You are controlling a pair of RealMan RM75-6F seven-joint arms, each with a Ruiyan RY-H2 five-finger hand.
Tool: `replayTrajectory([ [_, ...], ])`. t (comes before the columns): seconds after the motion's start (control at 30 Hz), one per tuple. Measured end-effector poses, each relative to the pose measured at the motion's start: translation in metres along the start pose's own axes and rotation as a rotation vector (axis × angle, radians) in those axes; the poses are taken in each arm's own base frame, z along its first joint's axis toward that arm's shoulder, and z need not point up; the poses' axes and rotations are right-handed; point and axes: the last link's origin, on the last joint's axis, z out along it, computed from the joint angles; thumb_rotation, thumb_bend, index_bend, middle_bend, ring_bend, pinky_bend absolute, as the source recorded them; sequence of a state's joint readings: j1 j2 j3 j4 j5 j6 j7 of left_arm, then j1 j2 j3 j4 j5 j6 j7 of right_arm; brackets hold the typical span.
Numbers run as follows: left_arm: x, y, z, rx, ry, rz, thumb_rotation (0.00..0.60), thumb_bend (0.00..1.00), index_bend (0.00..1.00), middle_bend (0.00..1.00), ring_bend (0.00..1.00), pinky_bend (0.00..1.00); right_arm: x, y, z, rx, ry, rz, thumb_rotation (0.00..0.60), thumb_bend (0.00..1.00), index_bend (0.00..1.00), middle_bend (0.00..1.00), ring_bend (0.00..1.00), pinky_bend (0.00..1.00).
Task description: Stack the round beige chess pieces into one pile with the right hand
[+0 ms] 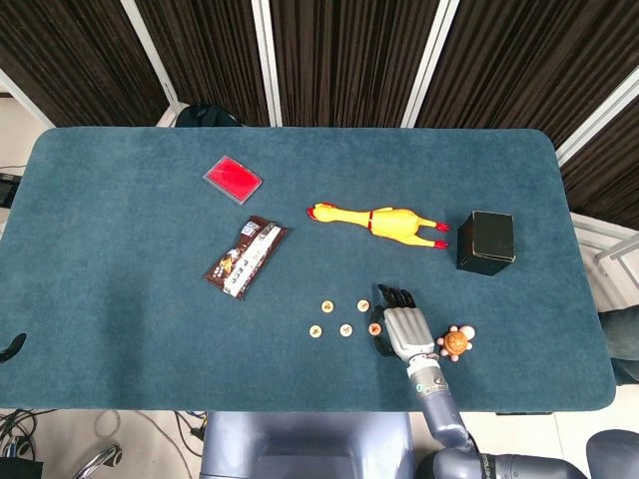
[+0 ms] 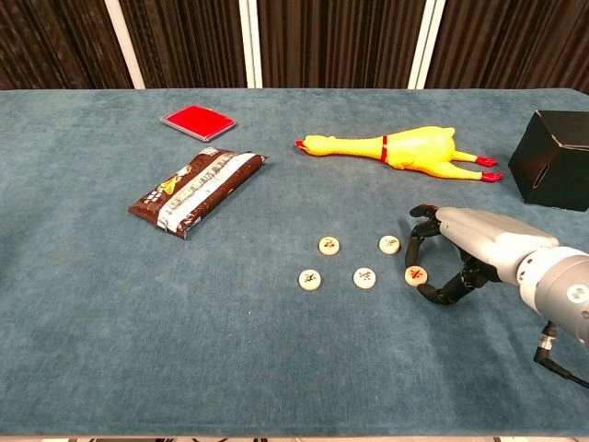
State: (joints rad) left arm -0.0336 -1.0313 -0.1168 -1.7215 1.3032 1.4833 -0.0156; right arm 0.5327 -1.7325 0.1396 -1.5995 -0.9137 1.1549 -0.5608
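Observation:
Several round beige chess pieces lie flat and apart in two rows on the blue table [image 1: 120,249]. The back row holds two [image 2: 329,245] [image 2: 389,244]; the front row holds three, the rightmost [image 2: 415,274] [image 1: 374,328]. My right hand [image 2: 460,241] [image 1: 402,324] is open just right of that rightmost piece. Its fingers [image 2: 421,216] arch behind the piece and the thumb [image 2: 433,295] curls in front, so the piece sits in the hand's mouth without a visible grip. Only a dark sliver of my left hand [image 1: 11,345] shows at the table's left edge.
A yellow rubber chicken [image 2: 391,147] lies behind the pieces, and a black box [image 2: 557,157] stands at the right. A brown snack packet [image 2: 198,191] and a red pad [image 2: 197,121] are at the left. A small orange toy [image 1: 456,342] sits right of the hand.

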Motion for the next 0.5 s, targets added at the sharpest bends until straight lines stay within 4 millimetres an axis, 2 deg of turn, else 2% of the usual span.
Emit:
replayTrajectory([
  [0.5,-0.0001,-0.0006,0.0001,0.003,-0.001,0.003,0.6,0.19,0.12,0.0,0.0,0.09,-0.0034,0.0023,0.0065,-0.021,-0.01,-0.01,0.6,0.43,0.48,0.0,0.0,0.0],
])
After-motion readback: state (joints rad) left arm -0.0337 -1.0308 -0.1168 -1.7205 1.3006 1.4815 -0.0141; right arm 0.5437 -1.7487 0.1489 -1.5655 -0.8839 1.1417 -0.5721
